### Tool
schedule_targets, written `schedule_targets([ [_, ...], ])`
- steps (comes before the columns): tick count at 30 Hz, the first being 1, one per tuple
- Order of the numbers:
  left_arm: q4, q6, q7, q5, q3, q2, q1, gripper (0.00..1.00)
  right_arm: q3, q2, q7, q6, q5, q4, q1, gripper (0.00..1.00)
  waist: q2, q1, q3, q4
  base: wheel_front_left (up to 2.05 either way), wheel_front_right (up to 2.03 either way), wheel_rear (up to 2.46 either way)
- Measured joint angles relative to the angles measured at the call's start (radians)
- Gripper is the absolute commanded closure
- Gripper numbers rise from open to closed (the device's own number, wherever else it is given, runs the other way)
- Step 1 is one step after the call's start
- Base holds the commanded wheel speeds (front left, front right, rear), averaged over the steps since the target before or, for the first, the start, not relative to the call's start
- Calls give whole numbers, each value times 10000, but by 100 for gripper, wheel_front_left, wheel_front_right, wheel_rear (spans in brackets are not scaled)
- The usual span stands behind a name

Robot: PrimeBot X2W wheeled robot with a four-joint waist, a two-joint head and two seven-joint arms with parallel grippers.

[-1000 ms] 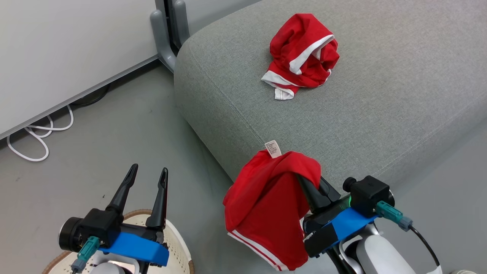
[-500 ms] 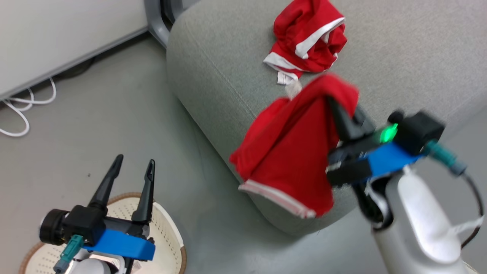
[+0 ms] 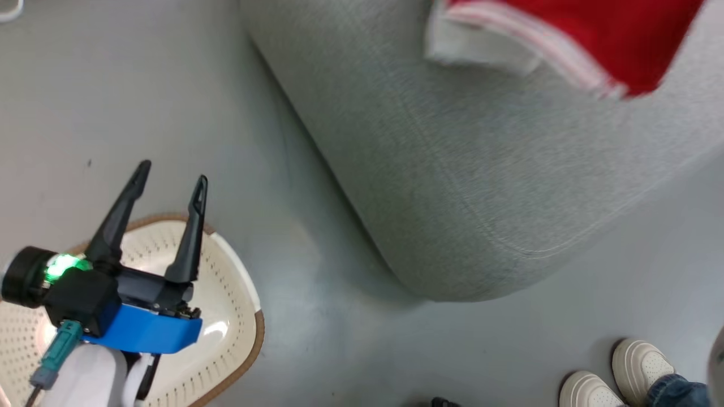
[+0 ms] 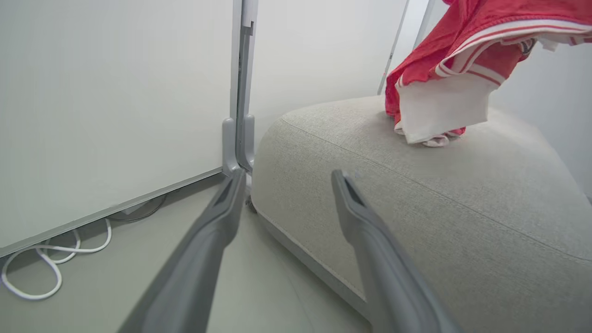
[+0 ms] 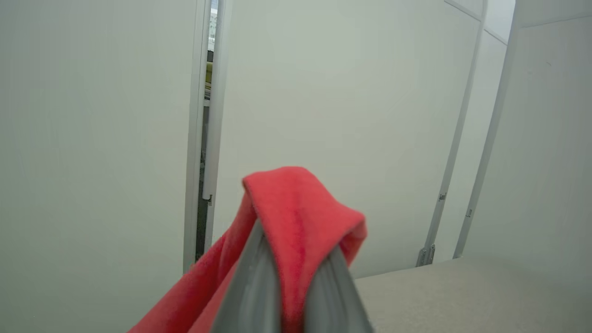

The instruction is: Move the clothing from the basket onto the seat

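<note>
Head view: left hand (image 3: 173, 172) is open and empty, fingers spread, parked above the basket (image 3: 226, 282). My read is that it's idle and staying out of the carry. No red in the part of the basket that shows. Red garment (image 3: 594, 34) sits at the top edge over the seat (image 3: 452, 169), blurred. Person's shoes (image 3: 619, 373) are on the floor off the seat corner.

Left wrist view: left hand (image 4: 289, 175) points about level at the seat (image 4: 416, 199) edge, nothing between its fingers. Red garment (image 4: 444, 51) hangs over the cushion top, white hem low. Touching or just clear, can't tell.

Right wrist view: right hand (image 5: 296, 240) is clamped on a fold of the red garment (image 5: 300, 199). Cloth drapes over the tips and the rest trails down-left. Seat (image 5: 462, 286) lies below, to the right. The fold pinch likely keeps it bunched for a drop onto the cushion.
</note>
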Motion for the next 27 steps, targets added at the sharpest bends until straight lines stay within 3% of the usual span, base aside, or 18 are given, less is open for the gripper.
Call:
schedule_targets([
  [5, -466, 0, 178, 100, -48, 232, -415, 0, -1526, -713, -274, -2, -961, 920, -1466, 100, 0, 0, 920, 368, 0, 0, 0],
  [10, -911, 10, 314, 188, -67, 384, -687, 0, -2192, -1012, -556, 0, -1824, 2038, -2148, 100, 0, 0, 1706, 789, 0, 0, 0],
  [18, -1381, 144, 397, 267, -21, 497, -886, 0, -2897, -686, -913, -2, -2293, 4383, -2231, 100, 0, 0, 2652, 1330, 0, 0, 0],
  [27, -1070, 169, 282, 171, -169, 399, -882, 0, -2729, -652, -1210, 0, -2738, 6259, -2225, 100, 0, -1, 2552, 1610, 0, 0, 0],
])
